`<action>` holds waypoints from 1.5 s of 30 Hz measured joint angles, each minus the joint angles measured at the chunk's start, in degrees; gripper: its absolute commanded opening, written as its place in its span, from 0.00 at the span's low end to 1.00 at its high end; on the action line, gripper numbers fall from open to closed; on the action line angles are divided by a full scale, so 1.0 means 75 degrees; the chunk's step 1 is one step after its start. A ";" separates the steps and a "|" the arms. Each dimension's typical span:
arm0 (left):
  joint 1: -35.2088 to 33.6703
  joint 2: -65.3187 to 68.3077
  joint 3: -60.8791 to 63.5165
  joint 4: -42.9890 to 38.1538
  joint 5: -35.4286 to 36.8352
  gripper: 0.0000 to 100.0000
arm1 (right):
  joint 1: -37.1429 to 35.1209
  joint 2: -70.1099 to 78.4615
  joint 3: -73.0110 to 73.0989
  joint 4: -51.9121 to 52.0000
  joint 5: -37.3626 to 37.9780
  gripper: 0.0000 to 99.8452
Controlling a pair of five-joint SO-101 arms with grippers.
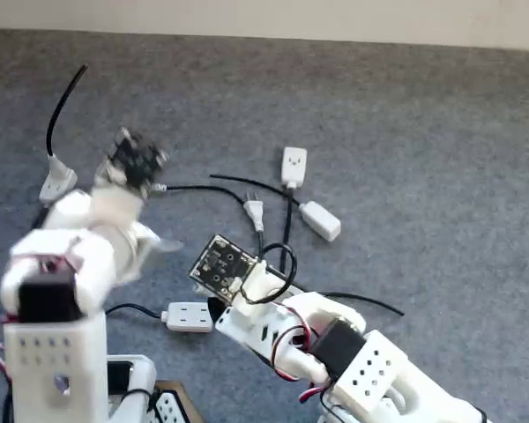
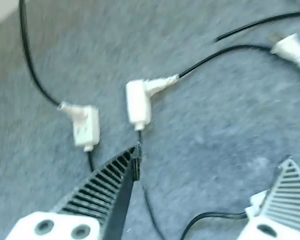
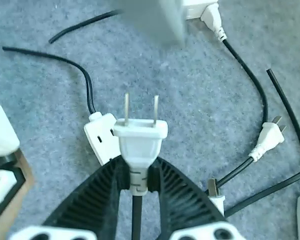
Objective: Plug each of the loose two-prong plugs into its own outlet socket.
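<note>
Your right gripper point(image 3: 139, 172) is clamped on the neck of a white plug point(image 3: 140, 137), prongs pointing ahead, just beside a white socket point(image 3: 101, 139) lying near the front edge of the grey carpet point(image 1: 423, 132). Your left gripper point(image 2: 212, 155) hangs spread wide, holding nothing, above the carpet and a black cord. Expect each plug to be light, hard and smooth, tugged by its springy black cord point(image 3: 136, 220). Hold the body behind the prongs, and expect the loose socket to slide when pushed.
</note>
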 measured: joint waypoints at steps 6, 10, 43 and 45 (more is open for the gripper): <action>0.0621 -0.1582 0.0867 -0.0059 0.0610 0.40 | 0.0000 0.0000 0.0000 -0.0293 -0.0410 0.00; 0.0598 -0.1829 0.1196 -0.0316 0.0809 0.40 | 0.0000 0.0000 0.0000 -0.0293 -0.0422 0.00; 0.1055 -0.1911 0.3294 -0.1043 0.0785 0.40 | 0.0867 0.1348 -0.1770 0.0656 -0.0152 0.00; 0.0656 -0.1911 0.3294 -0.1078 0.0516 0.40 | 0.0996 0.1735 -0.1770 0.0656 -0.0141 0.00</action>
